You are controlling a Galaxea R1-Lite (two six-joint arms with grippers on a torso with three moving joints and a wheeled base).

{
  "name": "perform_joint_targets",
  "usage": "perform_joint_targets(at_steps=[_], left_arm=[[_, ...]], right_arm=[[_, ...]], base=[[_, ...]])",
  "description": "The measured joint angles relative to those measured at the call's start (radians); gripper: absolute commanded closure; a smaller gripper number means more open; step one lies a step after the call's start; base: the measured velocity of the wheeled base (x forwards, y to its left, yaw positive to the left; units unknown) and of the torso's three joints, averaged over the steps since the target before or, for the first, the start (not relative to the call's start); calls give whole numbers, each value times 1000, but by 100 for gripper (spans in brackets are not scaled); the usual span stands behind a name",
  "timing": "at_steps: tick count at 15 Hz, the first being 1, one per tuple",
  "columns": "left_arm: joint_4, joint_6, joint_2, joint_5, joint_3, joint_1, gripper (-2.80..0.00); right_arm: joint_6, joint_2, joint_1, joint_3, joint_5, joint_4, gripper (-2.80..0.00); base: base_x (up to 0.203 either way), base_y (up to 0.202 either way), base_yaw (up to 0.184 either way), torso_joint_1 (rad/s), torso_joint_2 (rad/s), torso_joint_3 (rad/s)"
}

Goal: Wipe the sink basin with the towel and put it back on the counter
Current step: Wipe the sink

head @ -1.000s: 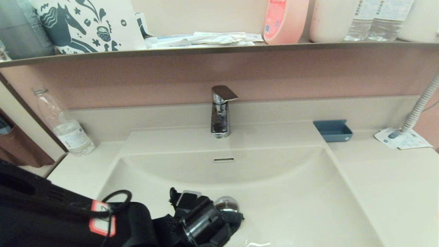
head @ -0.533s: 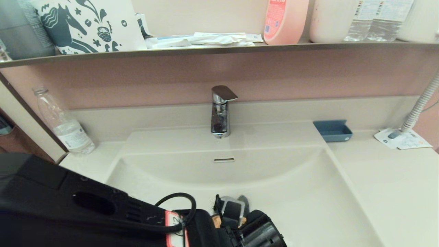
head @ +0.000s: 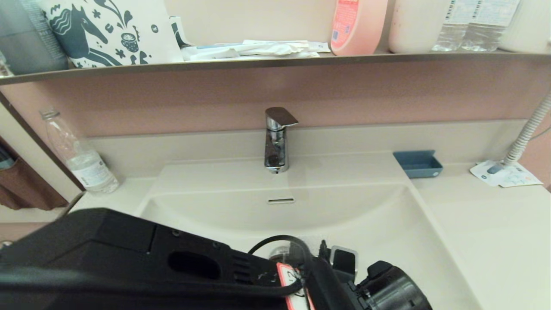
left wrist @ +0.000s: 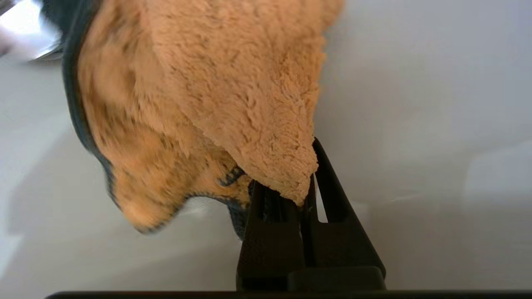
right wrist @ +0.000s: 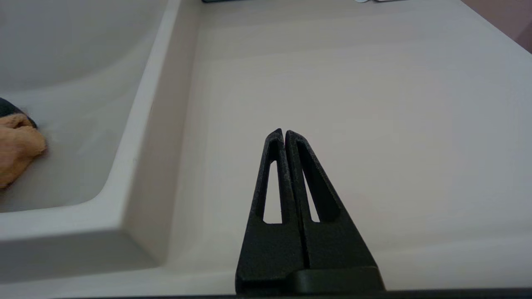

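My left gripper (left wrist: 291,182) is shut on the fluffy yellow-orange towel (left wrist: 199,83), whose grey-blue edge trails on the floor of the cream-white sink basin (head: 344,215). In the head view my left arm (head: 172,267) reaches low across the basin's front and hides the towel. The chrome drain plug (head: 280,254) peeks out just behind the wrist. In the right wrist view the towel (right wrist: 16,145) shows in the basin, at the edge of the picture. My right gripper (right wrist: 284,133) is shut on nothing, parked above the counter (right wrist: 374,104) to the right of the basin.
A chrome faucet (head: 275,140) stands behind the basin above the overflow slot (head: 280,200). A small blue tray (head: 417,163), a paper card (head: 506,174) and a ribbed hose (head: 527,133) are at the back right. A clear bottle (head: 79,153) stands back left. A cluttered dark shelf (head: 258,62) runs overhead.
My left arm has swept to the right along the basin floor with the towel, from left of the drain plug to right of it. The right arm has not visibly moved.
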Motion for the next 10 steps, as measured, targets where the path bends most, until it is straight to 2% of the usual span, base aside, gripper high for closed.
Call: perform_joint_targets(at_steps=[4, 6, 8, 10], left_arm=[[94, 2, 75, 2, -206, -24, 0], [135, 1, 95, 3, -266, -28, 0], [137, -5, 103, 4, -262, -29, 0], [133, -7, 92, 4, -193, -22, 0]], right_arm=[[0, 0, 0, 0, 0, 0, 0], [0, 0, 0, 0, 0, 0, 0], [0, 0, 0, 0, 0, 0, 0], [0, 0, 0, 0, 0, 0, 0]], base=[[0, 0, 0, 0, 0, 0], [0, 0, 0, 0, 0, 0], [0, 0, 0, 0, 0, 0], [0, 0, 0, 0, 0, 0]])
